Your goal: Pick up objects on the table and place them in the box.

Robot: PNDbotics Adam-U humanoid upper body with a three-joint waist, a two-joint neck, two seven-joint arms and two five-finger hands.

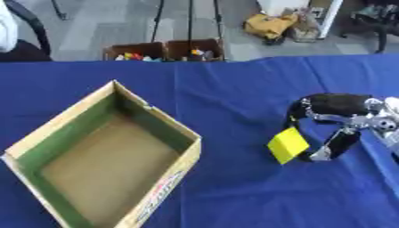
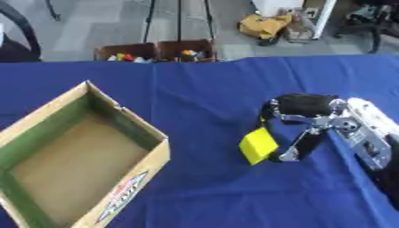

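So the right hand [image 2: 308,122] comes in from the table's right edge, black padded fingers with silver metal links and a pale shell behind the wrist. Its fingers and thumb are curled in on a small yellow block [image 2: 258,146], pinching it at the fingertips. The block looks like a chunky cube with matte faces, tilted on one corner. It sits right at the cloth, and I honestly can't tell if it's lifted a hair or still touching.

The table [image 1: 234,191] is covered with a deep blue cloth, smooth with only soft creases, and the block is over its right half, roughly midway between the near and far edges.

The box [image 1: 101,156] is an open cardboard carton on the left half of the table, turned at an angle so one corner points toward the far edge. Plain brown floor inside, greenish inner walls, pale raw-card rims, and some printed lettering on the outer wall facing the near edge. It's well apart from the block, with bare blue cloth between them.

Past the far edge, two small brown bins [image 1: 166,50] sit on the grey floor with colourful bits in them
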